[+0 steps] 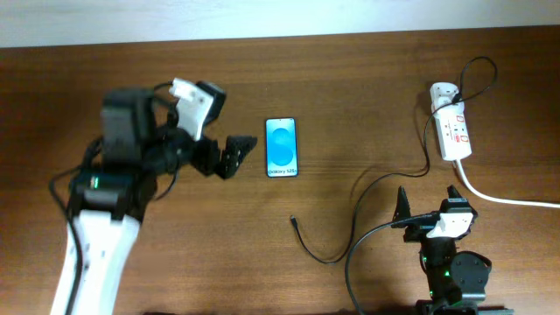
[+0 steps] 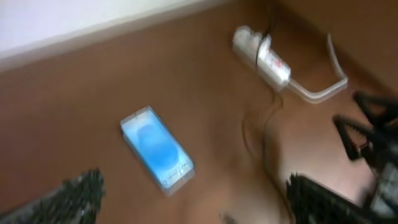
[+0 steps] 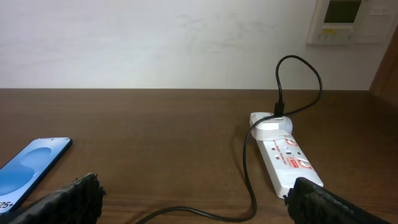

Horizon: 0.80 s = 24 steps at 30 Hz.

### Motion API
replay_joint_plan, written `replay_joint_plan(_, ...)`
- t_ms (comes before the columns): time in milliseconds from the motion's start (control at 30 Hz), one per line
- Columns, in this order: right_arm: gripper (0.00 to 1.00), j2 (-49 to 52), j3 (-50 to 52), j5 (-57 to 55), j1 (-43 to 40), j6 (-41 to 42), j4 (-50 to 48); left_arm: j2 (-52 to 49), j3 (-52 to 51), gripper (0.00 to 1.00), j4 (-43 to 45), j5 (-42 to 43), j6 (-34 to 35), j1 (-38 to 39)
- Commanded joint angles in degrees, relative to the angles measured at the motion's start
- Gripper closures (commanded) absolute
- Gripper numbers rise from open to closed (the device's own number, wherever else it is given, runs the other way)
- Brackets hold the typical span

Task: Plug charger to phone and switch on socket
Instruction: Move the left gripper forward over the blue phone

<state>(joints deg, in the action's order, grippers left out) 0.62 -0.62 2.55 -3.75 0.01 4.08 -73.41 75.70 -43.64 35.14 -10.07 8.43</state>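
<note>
Left claw (image 1: 238, 156), spread wide, hovers beside the phone (image 1: 282, 147). Right claw (image 1: 429, 206), also spread, faces the socket (image 1: 455, 131); the charger (image 3: 247, 163) tip apparently lies loose on the surface (image 1: 219, 262).

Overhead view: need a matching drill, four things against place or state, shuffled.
Things:
1. phone
2. socket
3. charger tip
4. left gripper

States:
a. open, beside the phone, not touching it
b. lying loose, plugged into nothing
c. screen up, lit blue
d. white strip with red marks

Pairs: 1-c, 2-d, 3-b, 4-a
</note>
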Motion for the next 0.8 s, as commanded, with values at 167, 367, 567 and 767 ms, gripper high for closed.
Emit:
replay_joint_plan(167, 0.02, -0.3, 0.3, -0.3, 0.3, 0.3, 0.3, -6.4, 5.6, 0.01, -4.9, 0.8, 2.2, -0.2)
replay_joint_plan(367, 0.02, -0.3, 0.3, -0.3, 0.3, 0.3, 0.3, -6.7, 6.4, 0.01, -7.5, -10.5, 12.0, -0.2)
replay_joint_plan(567, 0.02, -0.3, 0.3, -0.3, 0.3, 0.3, 0.3, -21.4, 26.5, 0.01, -29.0, -26.3, 12.0, 4.6)
replay_joint_plan(767, 0.02, -0.3, 0.3, -0.3, 0.3, 0.3, 0.3, -28.1, 30.4, 0.01, -23.6, -19.2, 12.0, 10.1)
